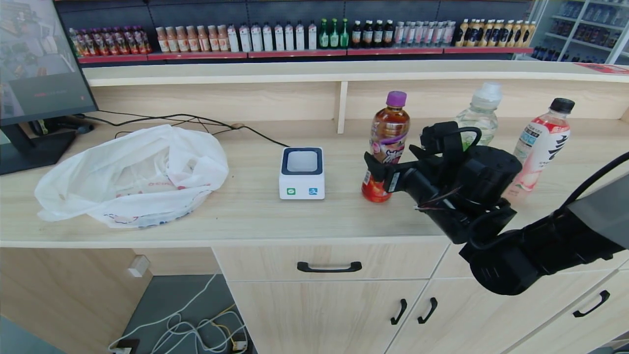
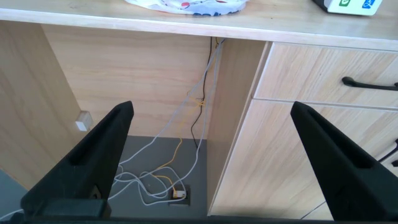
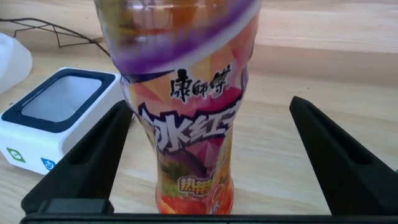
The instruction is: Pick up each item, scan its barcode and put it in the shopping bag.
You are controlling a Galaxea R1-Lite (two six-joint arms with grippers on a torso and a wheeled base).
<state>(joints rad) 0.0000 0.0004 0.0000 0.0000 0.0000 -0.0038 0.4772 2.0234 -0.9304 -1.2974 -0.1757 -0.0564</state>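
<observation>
Tea bottle [image 1: 388, 142], purple cap, orange base: stood upright on the desk [image 1: 245, 216], just right of the scanner [image 1: 301, 173]. In the right wrist view the tea bottle [image 3: 186, 124] is seen between the two fingers, with a gap on each side.

Right end effector [image 1: 381, 172]: held wide open at the bottle's lower half; nothing is gripped. Its spread [image 3: 211, 106] is shown about the label.

Left end effector [image 2: 211, 109]: held wide open and empty, below the desk edge, faced toward the cupboard front and the cables [image 2: 161, 180] on the floor.

Scanner [image 3: 56, 121]: white box with a dark-framed window, placed mid-desk.

Bag [image 1: 132, 177]: white plastic, laid open at the desk's left; its edge [image 2: 186, 5] is seen over the desk rim.

Water bottle [image 1: 479, 115], clear, and pink bottle [image 1: 538, 142], black cap: stood upright behind and right of the arm, apart from each other.

Monitor [image 1: 39, 59]: placed at the far left.
</observation>
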